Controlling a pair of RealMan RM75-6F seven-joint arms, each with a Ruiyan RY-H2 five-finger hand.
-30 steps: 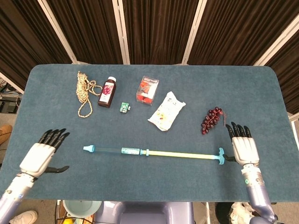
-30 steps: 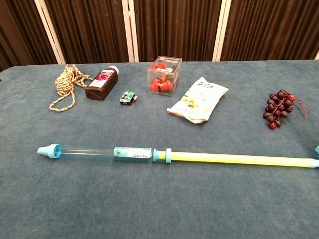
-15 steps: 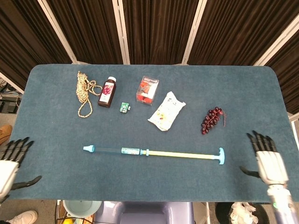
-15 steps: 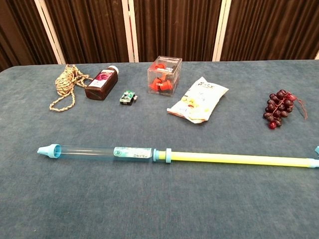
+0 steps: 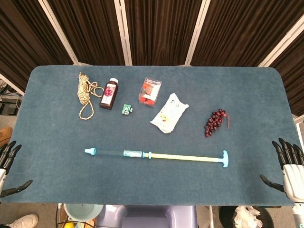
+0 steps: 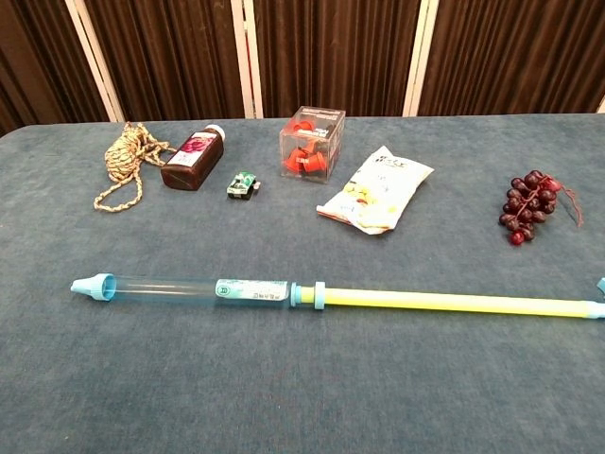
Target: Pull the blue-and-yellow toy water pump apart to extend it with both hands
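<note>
Both hands have pulled back since a second ago: the left hand [image 5: 4, 164] was over the counter [image 5: 247, 95] off the pump's nozzle end and now sits at the counter's left edge, half out of the head view; the right hand [image 5: 290, 166] was touching the pump's T-handle and is now at the right edge, well apart from it. Neither shows in the chest view. Fingers on both are spread wide, holding nothing. The blue-and-yellow toy water pump [image 5: 156, 155] hasn't moved; it lies flat on the counter between the two sets of fingers, well clear of both, yellow rod drawn far out of the clear blue barrel, nozzle toward the left fingers, T-handle toward the right fingers. Looks like the extension is done and the hands are retreating. Beyond the pump from the fingers: rope [image 5: 86, 93], brown bottle [image 5: 109, 94], small green toy [image 5: 126, 109], clear box with red parts [image 5: 149, 91], snack packet [image 5: 169, 112], dark grapes [image 5: 216, 121]. Risks from here: if the hands come back in, a spread finger could clip the handle or nozzle and roll or skew the pump; a further pull could draw the rod right out of the barrel.
</note>
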